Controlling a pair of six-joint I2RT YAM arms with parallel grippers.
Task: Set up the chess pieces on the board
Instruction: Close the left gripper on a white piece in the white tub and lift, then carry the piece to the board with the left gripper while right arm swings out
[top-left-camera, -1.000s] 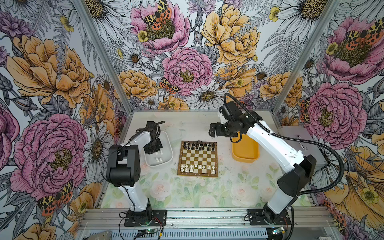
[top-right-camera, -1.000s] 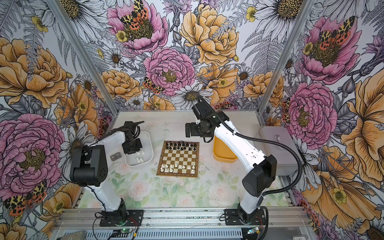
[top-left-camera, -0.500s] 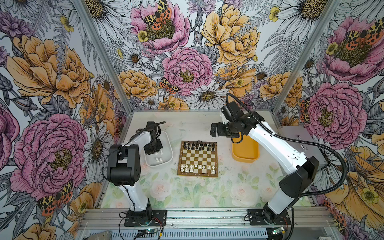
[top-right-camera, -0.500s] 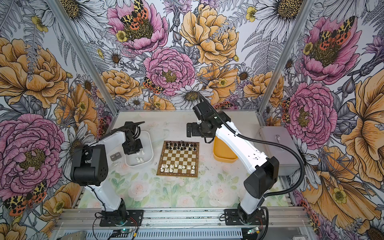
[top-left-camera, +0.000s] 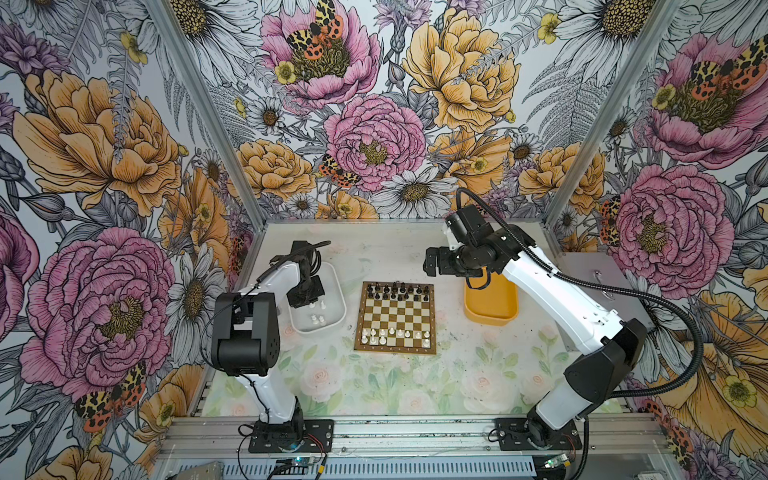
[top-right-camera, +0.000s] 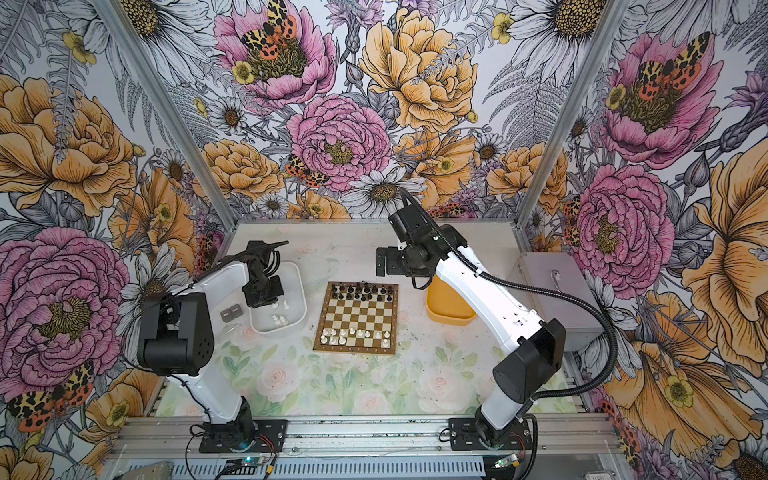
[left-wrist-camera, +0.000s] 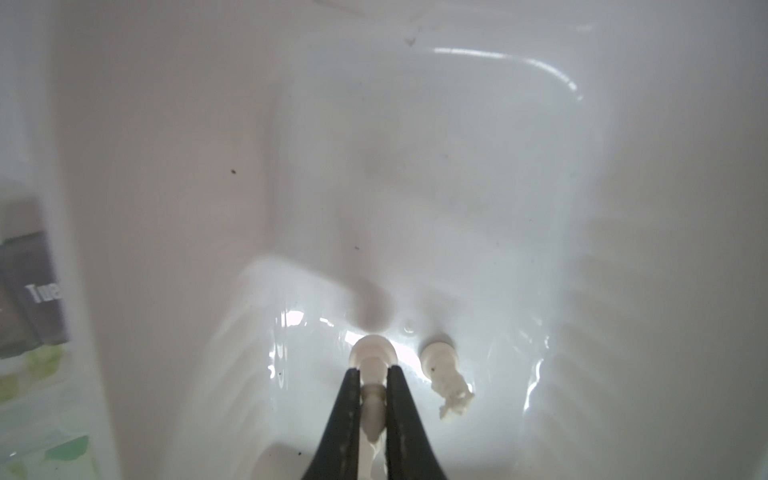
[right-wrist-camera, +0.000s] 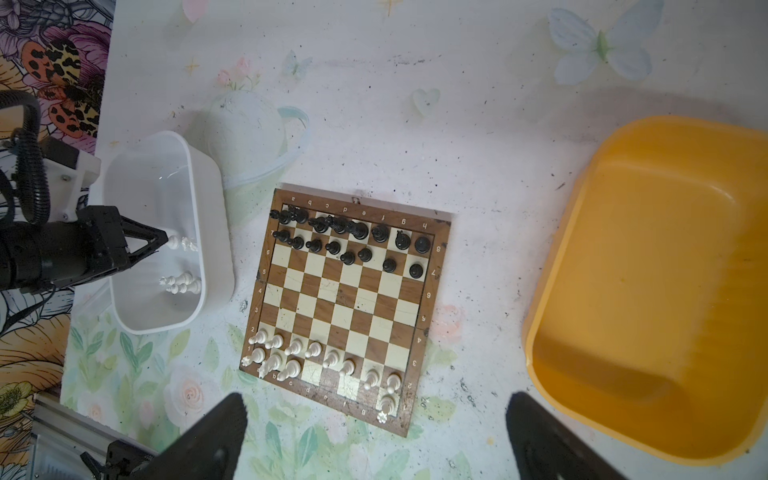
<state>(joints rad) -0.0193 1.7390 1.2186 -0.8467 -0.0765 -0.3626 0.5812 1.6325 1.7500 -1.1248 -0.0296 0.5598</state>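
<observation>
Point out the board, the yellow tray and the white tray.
board (top-left-camera: 397, 318): in a top view, bare middle squares.
yellow tray (right-wrist-camera: 648, 270): right wrist view, bare floor.
white tray (right-wrist-camera: 215, 232): right wrist view, side wall.

Three walls (top-left-camera: 374, 124) close the booth in, papered with huge pink and orange peonies, daisies and spotted moths. Bare aluminium posts (top-left-camera: 206, 112) run up the corners. The desk (top-left-camera: 395, 395) wears a pale, scuffed rose print; an aluminium rail (top-left-camera: 415, 434) edges its front, and a grey metal box (top-right-camera: 557, 307) sits at its right.
</observation>
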